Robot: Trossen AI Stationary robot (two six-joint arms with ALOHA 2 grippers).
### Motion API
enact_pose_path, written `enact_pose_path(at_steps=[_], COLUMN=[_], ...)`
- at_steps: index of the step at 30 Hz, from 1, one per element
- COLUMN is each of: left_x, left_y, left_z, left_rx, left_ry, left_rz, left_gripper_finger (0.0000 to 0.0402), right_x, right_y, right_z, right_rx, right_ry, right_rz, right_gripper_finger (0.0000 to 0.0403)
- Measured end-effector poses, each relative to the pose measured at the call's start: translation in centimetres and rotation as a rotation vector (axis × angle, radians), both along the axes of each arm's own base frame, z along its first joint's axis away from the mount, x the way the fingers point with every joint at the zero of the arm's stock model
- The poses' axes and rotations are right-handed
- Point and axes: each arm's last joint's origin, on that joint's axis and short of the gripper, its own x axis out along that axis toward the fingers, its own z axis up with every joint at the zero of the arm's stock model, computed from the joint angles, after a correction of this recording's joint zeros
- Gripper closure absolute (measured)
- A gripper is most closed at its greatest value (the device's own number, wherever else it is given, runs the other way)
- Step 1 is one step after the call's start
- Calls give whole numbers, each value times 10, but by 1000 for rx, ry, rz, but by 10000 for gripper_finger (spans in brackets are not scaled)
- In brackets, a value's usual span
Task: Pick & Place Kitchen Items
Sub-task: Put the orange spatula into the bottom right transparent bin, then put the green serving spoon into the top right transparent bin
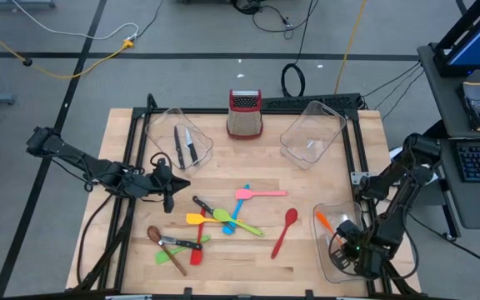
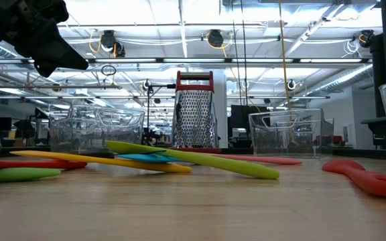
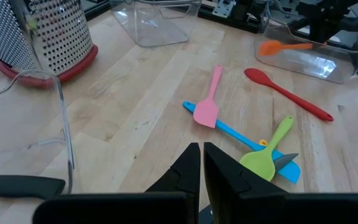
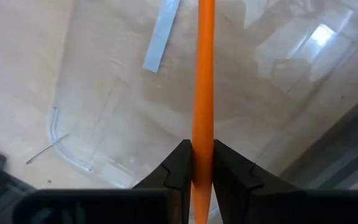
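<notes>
High view — bin [image 1: 350, 268] holds orange spatula [image 1: 324, 222].

High view: we look straight down over the whole table [image 1: 307, 187] and both arms.
Low view: we sit at tabletop level, facing across to the box grater [image 2: 194, 110].
Left wrist view: we look forward and down, toward the pink spatula [image 3: 208, 102].
Right wrist view: we hover very near the orange spatula [image 4: 204, 74].
Shared: the grater and pink spatula appear overhead too.
</notes>
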Motion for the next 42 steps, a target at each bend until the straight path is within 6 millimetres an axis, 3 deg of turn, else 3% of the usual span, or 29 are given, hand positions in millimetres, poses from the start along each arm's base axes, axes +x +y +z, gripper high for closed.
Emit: enact_pose_path(at_steps=[8, 18, 26, 32, 37, 42], left_x=[0, 0, 0, 0, 0, 0], left_y=[0, 0, 0, 0, 0, 0], left_z=[0, 0, 0, 0, 0, 0], left_rx=[0, 0, -1, 1, 1, -1], left_ry=[0, 0, -2, -1, -1, -1], left_rz=[0, 0, -1, -3, -4, -6], left_gripper_finger=[378, 378, 378, 378, 378, 378], right_x=[0, 0, -3, -6, -4, 0], right_y=[1, 1, -4, -14, -23, -25], right_z=[1, 2, 28, 50, 64, 78], right_rx=[13, 26, 231, 299, 279, 237], right_ry=[-6, 1, 71, -85, -323, -612], right_rz=[0, 10, -29, -22, 32, 189], right_gripper_finger=[353, 297, 297, 345, 395, 394])
